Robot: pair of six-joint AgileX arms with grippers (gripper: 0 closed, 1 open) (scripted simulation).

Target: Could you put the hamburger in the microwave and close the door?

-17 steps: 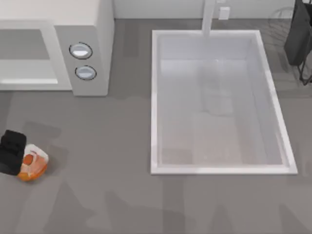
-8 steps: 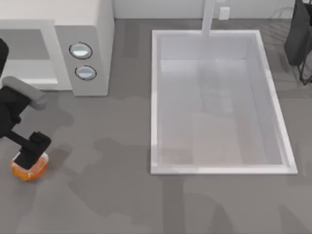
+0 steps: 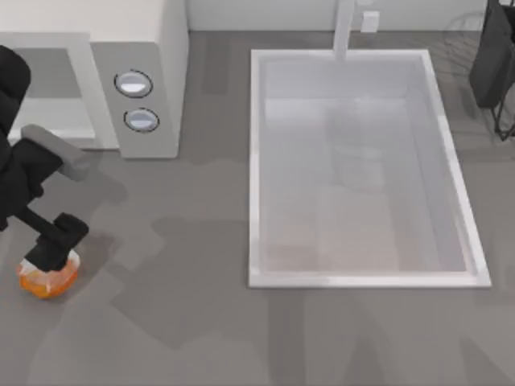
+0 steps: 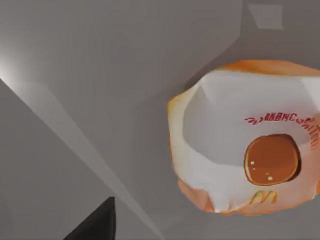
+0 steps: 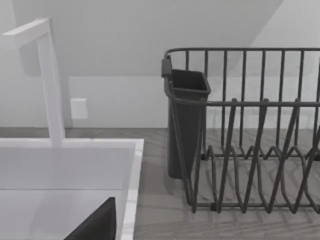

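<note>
The hamburger (image 3: 47, 279), orange-brown with a pale wrapper top, lies on the grey counter near the left edge. My left gripper (image 3: 51, 254) hangs right over it, covering its far part, and is open. In the left wrist view the hamburger (image 4: 245, 145) is close below, with one dark fingertip (image 4: 95, 225) off to its side and not touching it. The white microwave (image 3: 165, 48) stands at the back left, its grey cavity (image 3: 40, 88) open beside two silver dials (image 3: 133, 83). The door is out of view. My right arm is parked by the dish rack, with one fingertip (image 5: 95, 225) in view.
A large white sink basin (image 3: 256, 169) with a tall faucet (image 3: 344, 28) takes up the middle and right of the counter. A dark wire dish rack (image 5: 250, 150) with a cutlery cup (image 5: 185, 120) stands at the back right. Bare counter lies between the hamburger and the sink.
My left arm has swung in from the left edge and its gripper moved from beside the hamburger to over it. The hamburger has not moved.
</note>
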